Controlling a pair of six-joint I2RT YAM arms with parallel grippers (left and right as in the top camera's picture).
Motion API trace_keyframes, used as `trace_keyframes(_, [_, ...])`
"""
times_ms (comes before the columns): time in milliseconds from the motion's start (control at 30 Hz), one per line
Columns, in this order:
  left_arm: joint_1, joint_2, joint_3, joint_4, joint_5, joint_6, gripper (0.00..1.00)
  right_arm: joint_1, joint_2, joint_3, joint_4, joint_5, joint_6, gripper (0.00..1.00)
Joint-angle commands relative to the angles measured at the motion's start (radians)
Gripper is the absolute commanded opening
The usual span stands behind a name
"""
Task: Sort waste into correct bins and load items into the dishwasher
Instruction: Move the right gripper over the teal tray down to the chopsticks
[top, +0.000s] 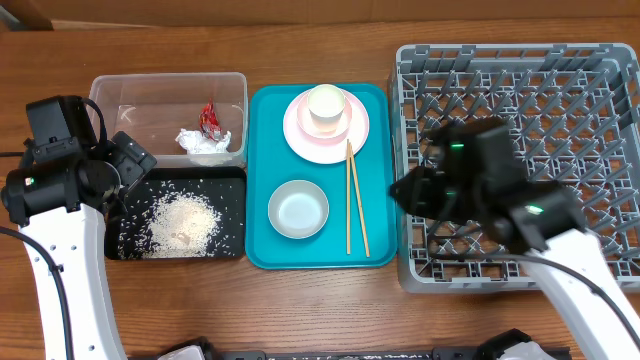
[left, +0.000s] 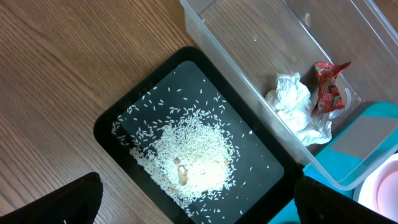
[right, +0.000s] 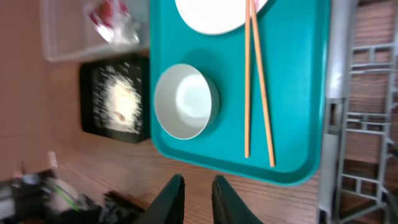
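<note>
Waste, three lots, left half of wooden worktop (top: 300, 20). Small crumpled red wrapper (top: 208, 117) and crumpled white paper tissue (top: 203, 143) lie side by side inside clear plastic rectangular tub (top: 120, 85), toward the far edge. Loose white rice grains (top: 183, 220) are heaped in shallow black rectangular tray (top: 228, 240), just nearer the front edge.

Teal serving tray (top: 375, 250), centre: pale pink round plate (top: 296, 132) bearing small white cup (top: 326, 106); white round bowl (top: 298, 209); pair of thin wooden chopsticks (top: 353, 200).

Large square grey plastic dish rack (top: 600, 60), right edge.

Left gripper (left: 198, 179) hangs over black tray, jaws wide, holding nothing. Right gripper (right: 197, 180) hangs near teal tray's right rim, jaws narrow, almost together, nothing between.
</note>
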Motion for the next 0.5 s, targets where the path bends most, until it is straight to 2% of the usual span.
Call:
trace_keyframes(0, [0.003,0.007,0.015,0.0,0.004,-0.012,1.0,0.115,0.081,0.019,0.04,0.135,0.06,0.19])
trace_keyframes(100, [0.003,0.007,0.015,0.0,0.004,-0.012,1.0,0.204,0.166,0.019,0.094,0.217,0.064,0.22])
trace_keyframes(233, [0.003,0.007,0.015,0.0,0.004,-0.012,1.0,0.259,0.262,0.019,0.158,0.266,0.07,0.34])
trace_keyframes(467, [0.003,0.007,0.015,0.0,0.004,-0.012,1.0,0.269,0.379,0.019,0.192,0.363,0.071,0.34])
